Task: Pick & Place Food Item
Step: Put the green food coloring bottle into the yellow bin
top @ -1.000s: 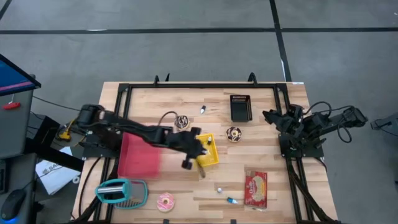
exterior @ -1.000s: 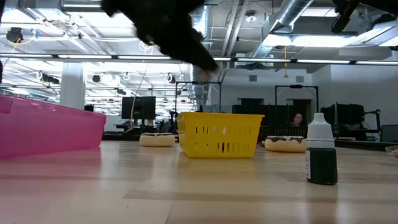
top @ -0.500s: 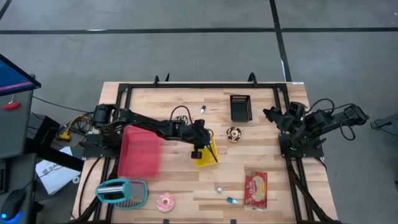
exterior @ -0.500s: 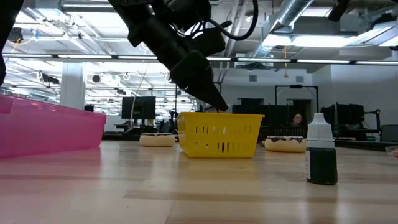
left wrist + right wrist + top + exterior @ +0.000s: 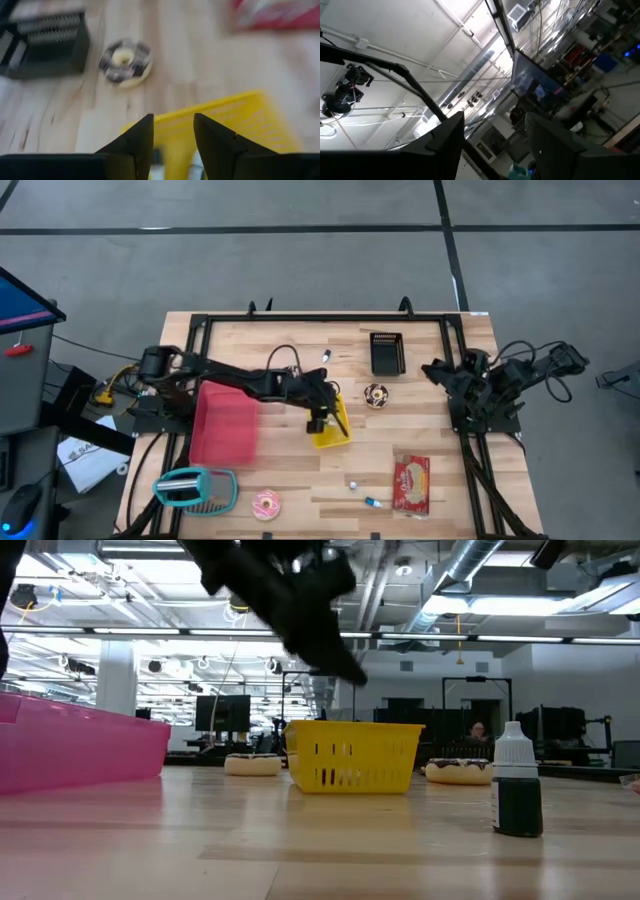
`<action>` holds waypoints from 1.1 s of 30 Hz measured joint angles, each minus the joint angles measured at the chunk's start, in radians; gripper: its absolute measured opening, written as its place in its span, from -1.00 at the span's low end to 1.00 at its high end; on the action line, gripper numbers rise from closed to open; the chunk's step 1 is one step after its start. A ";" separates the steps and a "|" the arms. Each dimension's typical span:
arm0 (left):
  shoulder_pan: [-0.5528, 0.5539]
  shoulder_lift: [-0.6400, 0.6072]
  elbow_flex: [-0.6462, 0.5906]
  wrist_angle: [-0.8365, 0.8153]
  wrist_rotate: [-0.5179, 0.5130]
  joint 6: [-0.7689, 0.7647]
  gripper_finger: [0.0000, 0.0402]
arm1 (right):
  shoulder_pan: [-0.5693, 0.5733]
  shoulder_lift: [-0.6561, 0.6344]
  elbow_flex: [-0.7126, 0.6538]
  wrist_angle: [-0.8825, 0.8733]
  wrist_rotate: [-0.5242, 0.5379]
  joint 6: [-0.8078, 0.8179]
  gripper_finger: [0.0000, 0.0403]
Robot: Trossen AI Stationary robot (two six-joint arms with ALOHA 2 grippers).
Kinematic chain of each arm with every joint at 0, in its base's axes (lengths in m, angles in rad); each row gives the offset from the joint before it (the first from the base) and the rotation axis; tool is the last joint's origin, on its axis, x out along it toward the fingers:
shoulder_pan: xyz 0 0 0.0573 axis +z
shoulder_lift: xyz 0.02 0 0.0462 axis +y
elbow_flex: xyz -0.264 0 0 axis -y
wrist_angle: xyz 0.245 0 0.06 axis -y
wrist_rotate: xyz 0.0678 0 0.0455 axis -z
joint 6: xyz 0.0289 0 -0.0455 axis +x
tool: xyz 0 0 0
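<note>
Left claw parted over the yellow basket

The left claw (image 5: 318,420) hangs just above the yellow basket (image 5: 334,426) at mid-desk, fingers apart and empty. A small item (image 5: 156,156) lies blurred inside the basket, its kind unclear. The right claw (image 5: 437,370) waits open at the desk's right edge.

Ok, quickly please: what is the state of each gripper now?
Left gripper: open, holding nothing, above the yellow basket.
Right gripper: open, empty, parked at the table's right edge.
</note>
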 joint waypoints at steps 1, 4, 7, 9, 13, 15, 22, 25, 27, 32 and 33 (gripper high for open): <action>-0.010 -0.022 0.001 0.006 0.027 0.000 -0.31 | 0.012 0.007 0.000 -0.002 0.000 0.009 0.01; -0.054 -0.087 0.001 -0.029 0.062 0.017 -0.30 | 0.051 0.040 0.000 -0.010 -0.001 0.027 0.01; -0.113 -0.126 0.001 -0.103 0.103 0.059 -0.26 | 0.079 0.076 0.000 -0.010 0.008 0.028 0.01; -0.159 -0.131 0.001 -0.137 0.115 0.083 -0.22 | 0.090 0.096 0.000 -0.010 0.034 0.028 0.01; -0.227 -0.100 0.001 -0.152 0.120 0.132 -0.11 | 0.096 0.121 0.000 -0.010 0.085 0.016 0.01; -0.230 -0.075 0.000 -0.146 0.152 0.155 -0.05 | 0.092 0.126 0.000 -0.007 0.103 -0.001 0.01; -0.217 -0.037 0.000 -0.083 0.183 0.165 0.07 | 0.075 0.124 0.000 -0.005 0.106 -0.007 0.01; -0.220 -0.026 0.001 0.040 0.193 0.162 0.07 | 0.075 0.125 0.000 -0.005 0.107 -0.007 0.01; -0.230 -0.010 0.001 0.097 0.201 0.158 0.07 | 0.075 0.126 0.000 -0.007 0.110 -0.007 0.01; -0.271 0.097 0.047 0.151 0.207 0.106 0.05 | 0.075 0.142 0.000 -0.010 0.121 -0.007 0.01; -0.280 0.118 0.065 0.155 0.193 0.098 0.05 | 0.075 0.145 0.000 -0.010 0.121 -0.007 0.01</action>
